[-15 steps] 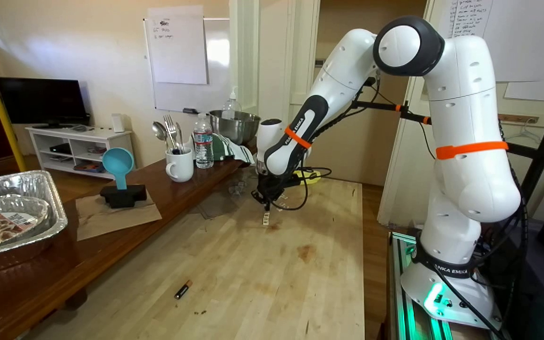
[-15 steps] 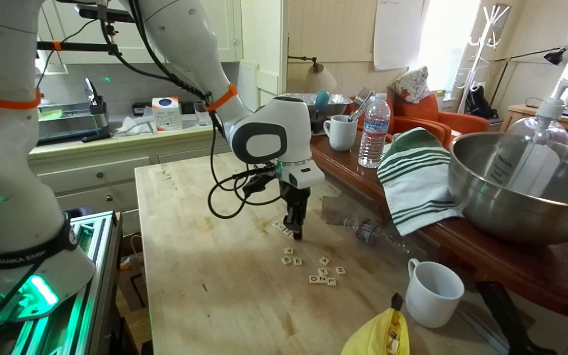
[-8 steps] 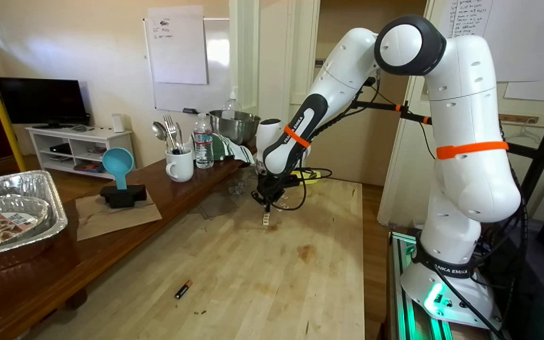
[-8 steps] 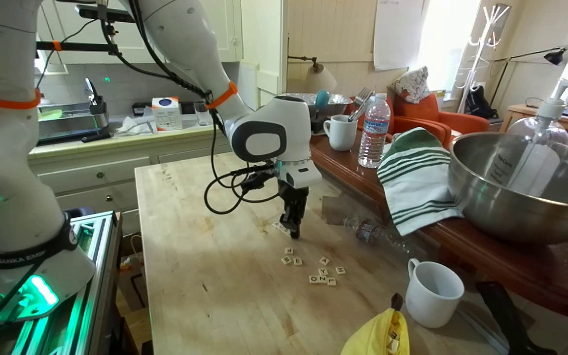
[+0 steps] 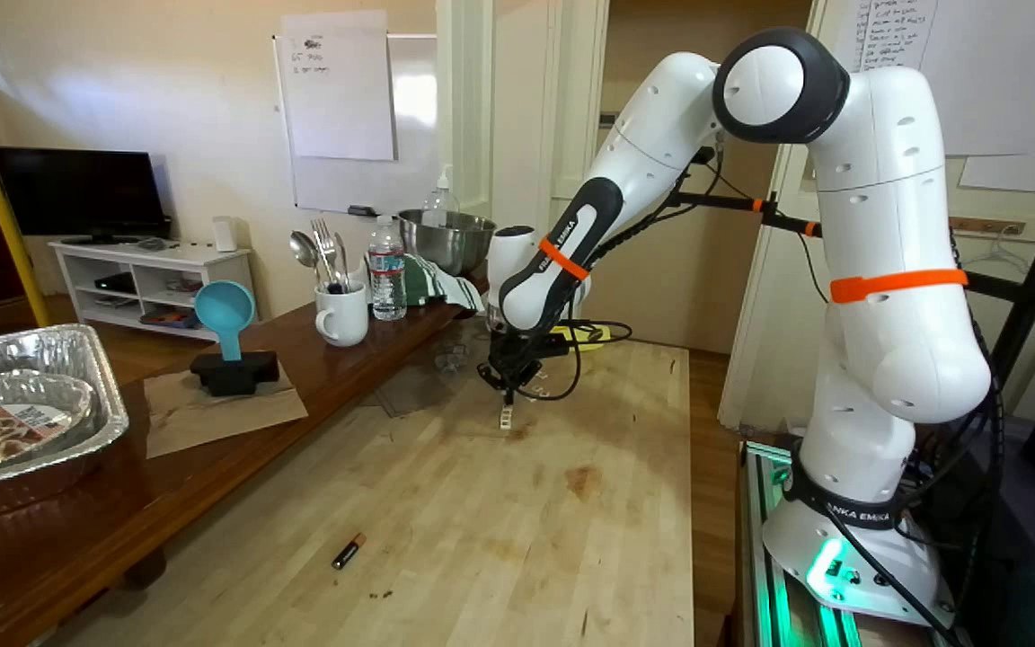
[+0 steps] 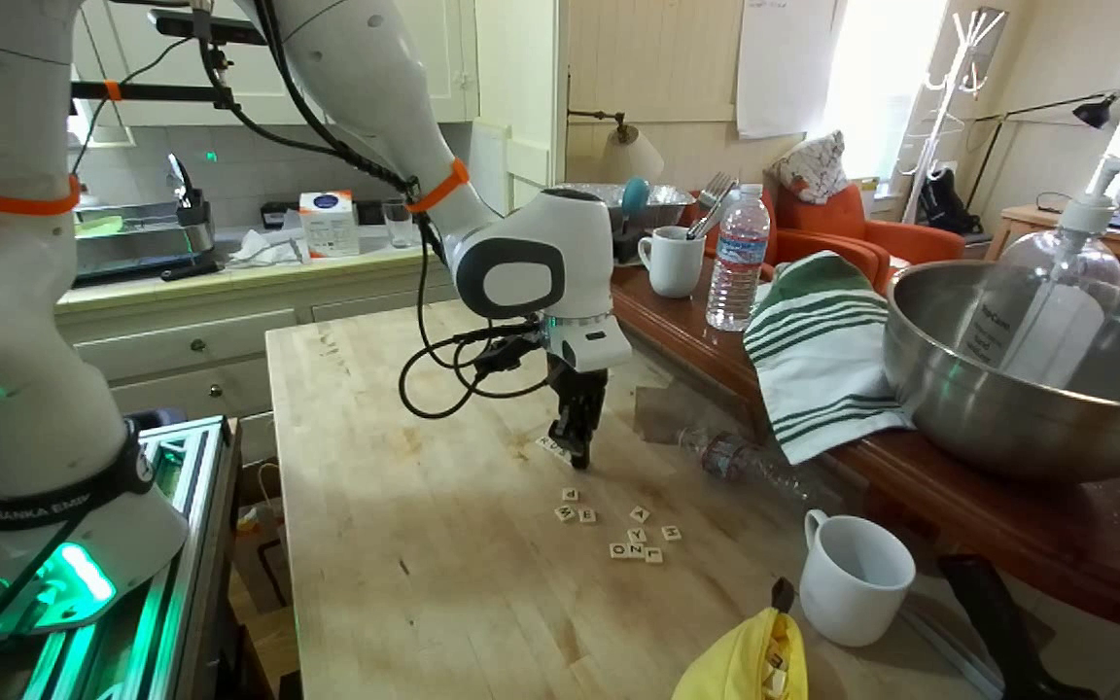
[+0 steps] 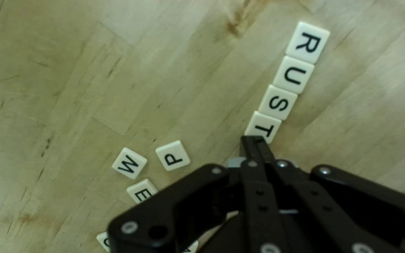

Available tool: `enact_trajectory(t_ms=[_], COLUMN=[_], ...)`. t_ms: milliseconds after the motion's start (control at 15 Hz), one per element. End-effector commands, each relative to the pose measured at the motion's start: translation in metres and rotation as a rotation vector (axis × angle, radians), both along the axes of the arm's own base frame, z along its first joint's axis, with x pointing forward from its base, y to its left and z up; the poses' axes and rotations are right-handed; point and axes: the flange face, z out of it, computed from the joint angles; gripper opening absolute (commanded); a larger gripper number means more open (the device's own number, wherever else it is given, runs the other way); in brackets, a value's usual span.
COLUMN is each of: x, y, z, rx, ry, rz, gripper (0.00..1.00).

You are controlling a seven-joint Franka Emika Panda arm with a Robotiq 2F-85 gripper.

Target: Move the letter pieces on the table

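Apparently RUST (image 7: pixel 285 84) is lying nearly lined up on the table (image 6: pixel 404 583), the tool (image 7: pixel 253 138) is standing drawn together at T (image 7: pixel 262 126), and loose letters (image 7: pixel 173 155) are lying scattered, perhaps awaiting moves.

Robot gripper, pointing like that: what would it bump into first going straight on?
Probably the wooden table, right at the edge of the T tile: the gripper points down. In the wrist view it overlaps that edge, so with depth unclear it might catch the tile instead.

From here I see an orange armchair (image 6: pixel 822 224) near a bright window (image 6: pixel 886 68). A white TV stand (image 5: pixel 181 258) fronts a cream wall (image 5: pixel 203 99).
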Motion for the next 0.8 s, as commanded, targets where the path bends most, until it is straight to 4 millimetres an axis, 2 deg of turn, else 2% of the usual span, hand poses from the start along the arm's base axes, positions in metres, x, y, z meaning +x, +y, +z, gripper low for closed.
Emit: enact_trajectory(t_ms=[0,733], x=[-0.004,-0.004], y=[0.002,0.002], z=[-0.001,0.017], rx=[0.005,-0.001], ry=[0.018,-0.019], rz=[-0.024,-0.019], gripper=[0.0,0.0])
